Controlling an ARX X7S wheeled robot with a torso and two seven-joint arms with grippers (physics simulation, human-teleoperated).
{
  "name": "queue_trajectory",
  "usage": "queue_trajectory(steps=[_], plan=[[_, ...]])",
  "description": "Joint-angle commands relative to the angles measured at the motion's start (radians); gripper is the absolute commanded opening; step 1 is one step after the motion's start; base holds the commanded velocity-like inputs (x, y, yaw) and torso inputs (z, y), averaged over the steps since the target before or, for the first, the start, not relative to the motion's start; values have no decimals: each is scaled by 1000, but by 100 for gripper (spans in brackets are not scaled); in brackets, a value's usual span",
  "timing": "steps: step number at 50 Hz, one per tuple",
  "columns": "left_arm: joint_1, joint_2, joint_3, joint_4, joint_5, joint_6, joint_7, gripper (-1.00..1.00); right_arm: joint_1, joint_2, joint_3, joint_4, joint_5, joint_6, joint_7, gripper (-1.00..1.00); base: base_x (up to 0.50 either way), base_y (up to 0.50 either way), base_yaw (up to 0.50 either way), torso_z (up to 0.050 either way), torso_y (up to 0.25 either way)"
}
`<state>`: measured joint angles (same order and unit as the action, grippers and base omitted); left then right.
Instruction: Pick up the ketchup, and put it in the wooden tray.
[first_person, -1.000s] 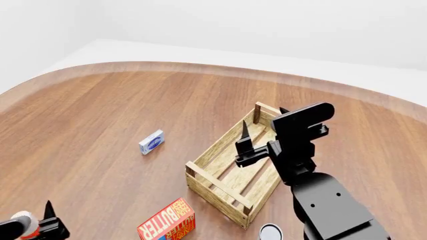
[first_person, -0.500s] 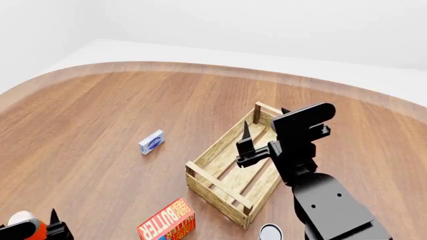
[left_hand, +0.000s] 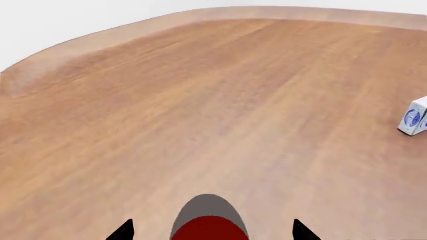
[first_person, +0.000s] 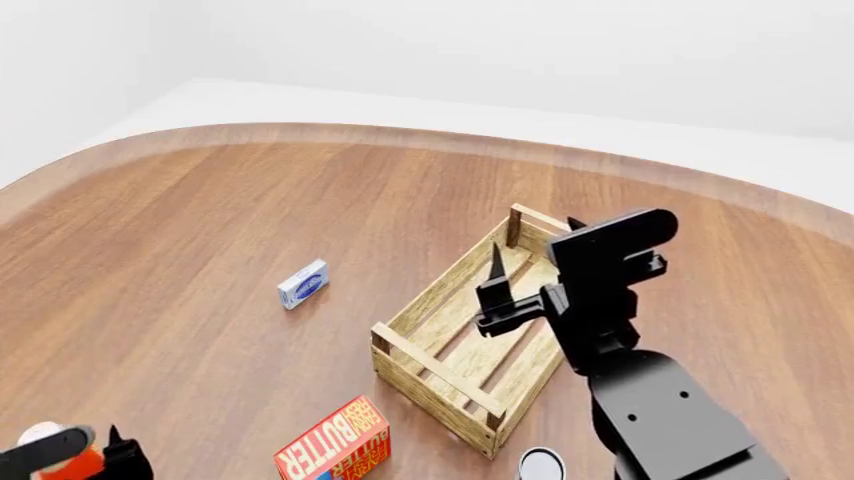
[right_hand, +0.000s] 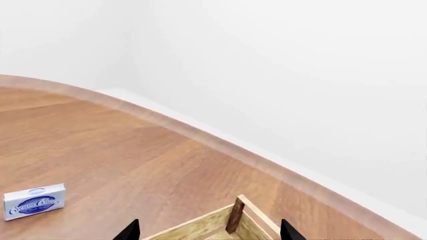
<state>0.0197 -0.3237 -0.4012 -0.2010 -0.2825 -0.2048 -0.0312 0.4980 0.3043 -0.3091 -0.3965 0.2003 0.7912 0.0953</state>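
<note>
ketchup (first_person: 54, 452) cut by frame edge; left tool (left_hand: 210, 231) mostly cropped.

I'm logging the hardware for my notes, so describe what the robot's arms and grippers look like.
The right arm is matte black and blocky, with angular housings and small fastener dots on its flat top. The right gripper has black, pointed, wedge-shaped fingers. Only a black sliver of the left gripper shows. No cables or markings are visible.

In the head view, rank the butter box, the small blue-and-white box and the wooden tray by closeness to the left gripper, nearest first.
Measured from the left gripper, low at the view's left edge:
1. Butter box, at the bottom edge, toward the tray.
2. Small blue-and-white box, farther out on the table.
3. Wooden tray, across at the right, under the right arm; its near corner is roughly level with the small box, so 2 and 3 are close.
</note>
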Motion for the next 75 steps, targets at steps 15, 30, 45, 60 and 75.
queue_trajectory(steps=[15,30,45,60,75], plan=[[-94,-13,0,-133,-16,-19,-5,-100,-10,8,11,-28,11,15,17,100,0,0,0,0,0],[-104,-13,-6,-92,-27,9,-2,-100,-9,11,18,-27,19,10,21,100,0,0,0,0,0],[-290,-86,152,184,-13,-204,2,-100,1,22,90,-60,61,15,19,100,0,0,0,0,0],[-601,-49,400,163,-4,-374,84,-100,-21,54,196,-112,102,46,36,100,0,0,0,0,0],[-862,85,576,2,4,-449,144,-100,-99,98,320,-215,133,107,73,100,0,0,0,0,0]])
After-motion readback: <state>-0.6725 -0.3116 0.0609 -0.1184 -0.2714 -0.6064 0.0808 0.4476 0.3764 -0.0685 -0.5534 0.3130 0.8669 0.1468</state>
